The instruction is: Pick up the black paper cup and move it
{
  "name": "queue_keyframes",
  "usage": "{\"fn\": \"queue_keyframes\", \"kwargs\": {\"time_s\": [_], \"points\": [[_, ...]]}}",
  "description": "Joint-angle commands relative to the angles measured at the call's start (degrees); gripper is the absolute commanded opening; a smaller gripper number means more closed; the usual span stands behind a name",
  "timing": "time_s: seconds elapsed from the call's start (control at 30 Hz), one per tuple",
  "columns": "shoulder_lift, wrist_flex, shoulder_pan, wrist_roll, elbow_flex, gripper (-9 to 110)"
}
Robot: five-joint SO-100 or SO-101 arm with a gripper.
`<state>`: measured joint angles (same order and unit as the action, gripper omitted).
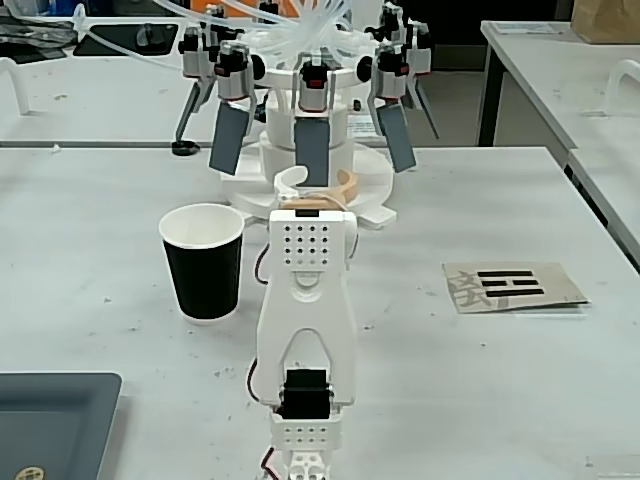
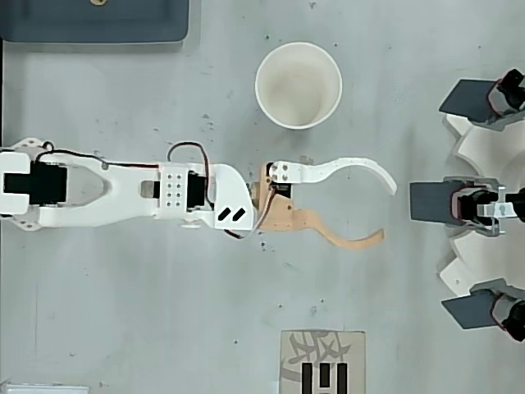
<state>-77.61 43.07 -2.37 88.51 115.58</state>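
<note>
One pincer (image 2: 385, 212), wide open, holds nothing, points toward white machine (image 2: 484, 205) at right of overhead view. Black paper cup (image 2: 298, 84) stands upright, off to pincer's side, toward top of overhead view, near but not touching. Arm must swing sideways. Grey worktop (image 2: 164, 312) flat, roomy. Paper card (image 2: 321, 361) on other side, well apart.

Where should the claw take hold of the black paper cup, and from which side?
Grip the black paper cup across its side wall, probably mid-height. It stands upright and open-mouthed, apart from the open claw; in the overhead view the claw should swing upward and close around it sideways.
</note>
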Motion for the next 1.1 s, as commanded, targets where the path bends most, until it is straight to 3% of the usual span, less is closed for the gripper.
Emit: {"fn": "queue_keyframes", "kwargs": {"time_s": [0.0, 0.47, 1.07], "points": [[-2.8, 7.6, 1.7, 4.3, 4.0, 9], [-3.9, 7.9, 1.7, 4.4, 5.4, 10], [-17.3, 11.7, 1.8, 3.6, 21.5, 10]]}}
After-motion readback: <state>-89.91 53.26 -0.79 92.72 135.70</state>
